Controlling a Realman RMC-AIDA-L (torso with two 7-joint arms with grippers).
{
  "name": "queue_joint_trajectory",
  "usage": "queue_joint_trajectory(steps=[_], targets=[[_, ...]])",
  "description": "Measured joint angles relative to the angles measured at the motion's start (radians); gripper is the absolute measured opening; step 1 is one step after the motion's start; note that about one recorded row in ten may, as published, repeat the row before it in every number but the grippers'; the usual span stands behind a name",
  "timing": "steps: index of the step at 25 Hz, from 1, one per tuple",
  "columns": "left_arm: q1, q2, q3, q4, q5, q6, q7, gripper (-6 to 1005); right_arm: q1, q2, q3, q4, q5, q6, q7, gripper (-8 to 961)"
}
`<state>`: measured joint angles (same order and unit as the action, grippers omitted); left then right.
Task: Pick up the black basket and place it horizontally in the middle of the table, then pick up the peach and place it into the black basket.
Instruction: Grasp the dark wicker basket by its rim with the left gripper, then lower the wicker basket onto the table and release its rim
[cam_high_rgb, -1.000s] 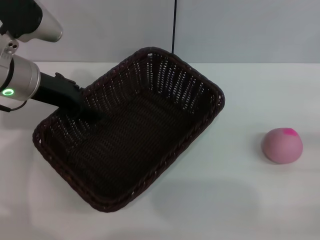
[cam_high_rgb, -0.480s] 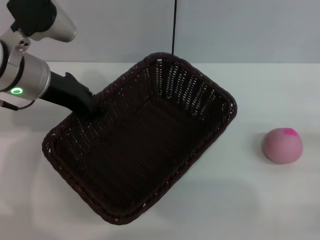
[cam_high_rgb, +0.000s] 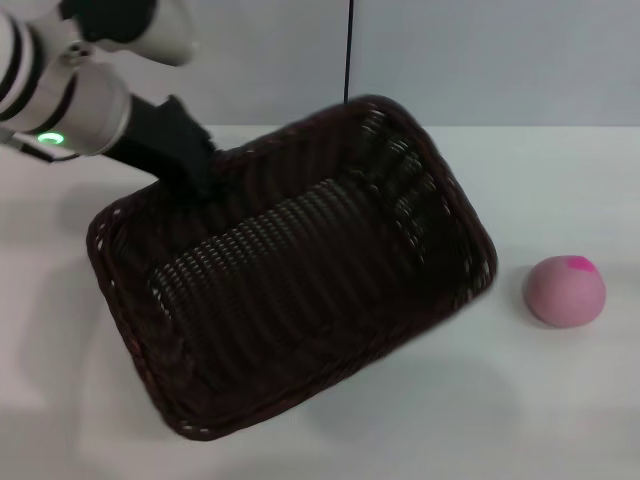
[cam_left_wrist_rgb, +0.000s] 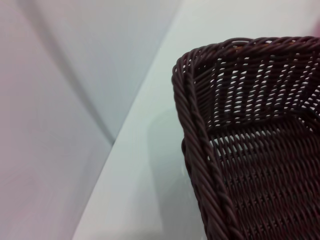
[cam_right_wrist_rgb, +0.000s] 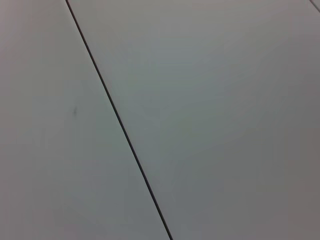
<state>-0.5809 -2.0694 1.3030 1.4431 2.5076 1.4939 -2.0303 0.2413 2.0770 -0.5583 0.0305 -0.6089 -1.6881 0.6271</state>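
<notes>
The black basket (cam_high_rgb: 300, 290) is lifted and tilted above the white table (cam_high_rgb: 560, 400), its open side facing me. My left gripper (cam_high_rgb: 195, 180) is shut on the basket's far-left rim and holds it in the air. The left wrist view shows a rounded corner of the basket (cam_left_wrist_rgb: 250, 150) with its braided rim. The peach (cam_high_rgb: 566, 290) lies on the table to the right of the basket, apart from it, its magenta blotch on top. My right gripper is out of view; the right wrist view shows only a plain wall.
A grey wall (cam_high_rgb: 480, 50) with a dark vertical seam (cam_high_rgb: 348, 50) stands behind the table. The basket's shadow falls on the table beneath it.
My left arm has lifted the basket, moved it right and turned it, so its right end has swung closer to the peach. The peach has not moved.
</notes>
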Motion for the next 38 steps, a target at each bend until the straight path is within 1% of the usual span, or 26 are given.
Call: queue_joint_trajectory(steps=[1, 2, 3, 5, 6, 7, 10, 11, 12, 14, 15, 16, 22, 25, 26, 31, 38], targets=[[-0.034, -0.002, 0.013, 0.001, 0.000, 0.020, 0.063, 229, -0.001, -0.001, 0.000, -0.001, 0.000, 0.000, 0.000, 666], [-0.034, -0.002, 0.013, 0.001, 0.000, 0.020, 0.063, 227, -0.001, -0.001, 0.000, -0.001, 0.000, 0.000, 0.000, 666], [-0.048, -0.002, 0.017, 0.000, 0.000, 0.024, 0.082, 226, -0.001, -0.001, 0.000, -0.003, 0.000, 0.000, 0.000, 666], [-0.085, -0.003, 0.024, -0.007, 0.000, 0.031, 0.135, 222, -0.002, -0.002, 0.000, -0.003, 0.000, 0.001, 0.000, 665], [-0.116, -0.004, 0.031, -0.015, -0.008, 0.040, 0.198, 221, -0.004, -0.002, 0.000, -0.003, -0.002, 0.001, 0.000, 665], [-0.116, -0.004, 0.031, -0.015, -0.008, 0.040, 0.198, 219, -0.005, -0.002, 0.000, -0.002, -0.003, 0.001, 0.000, 665], [-0.150, -0.007, 0.064, -0.031, -0.029, 0.052, 0.280, 213, -0.011, -0.002, 0.000, 0.001, -0.006, 0.001, 0.000, 665], [-0.165, -0.008, 0.111, -0.043, -0.033, 0.050, 0.306, 211, -0.017, -0.001, 0.000, 0.004, -0.006, 0.001, 0.000, 665], [-0.165, -0.008, 0.111, -0.043, -0.033, 0.050, 0.306, 208, -0.017, -0.001, 0.000, 0.004, -0.006, 0.001, 0.000, 664], [-0.173, -0.008, 0.150, -0.048, -0.029, 0.044, 0.312, 204, -0.023, 0.000, 0.000, 0.007, -0.006, 0.001, 0.001, 664], [-0.173, -0.008, 0.150, -0.048, -0.029, 0.044, 0.312, 204, -0.026, 0.000, 0.000, 0.008, -0.007, 0.001, 0.001, 664], [-0.185, -0.009, 0.187, -0.058, -0.016, 0.040, 0.295, 203, -0.030, 0.001, -0.002, 0.011, -0.007, 0.001, 0.001, 664], [-0.174, -0.009, 0.191, -0.058, -0.015, 0.034, 0.286, 202, -0.033, 0.003, -0.011, 0.019, -0.011, 0.000, 0.001, 663], [-0.150, -0.008, 0.206, -0.040, -0.015, 0.013, 0.270, 202, -0.031, 0.003, -0.012, 0.020, -0.012, -0.005, 0.002, 663], [-0.134, -0.006, 0.225, -0.026, -0.004, -0.014, 0.243, 202, -0.028, 0.003, -0.014, 0.021, -0.012, -0.008, 0.002, 662], [-0.118, -0.005, 0.253, -0.021, 0.038, -0.035, 0.208, 203, -0.021, 0.003, -0.017, 0.022, -0.015, -0.010, 0.002, 662], [-0.116, -0.004, 0.252, -0.029, 0.061, -0.054, 0.164, 203, -0.016, 0.003, -0.017, 0.022, -0.018, -0.010, 0.002, 661]])
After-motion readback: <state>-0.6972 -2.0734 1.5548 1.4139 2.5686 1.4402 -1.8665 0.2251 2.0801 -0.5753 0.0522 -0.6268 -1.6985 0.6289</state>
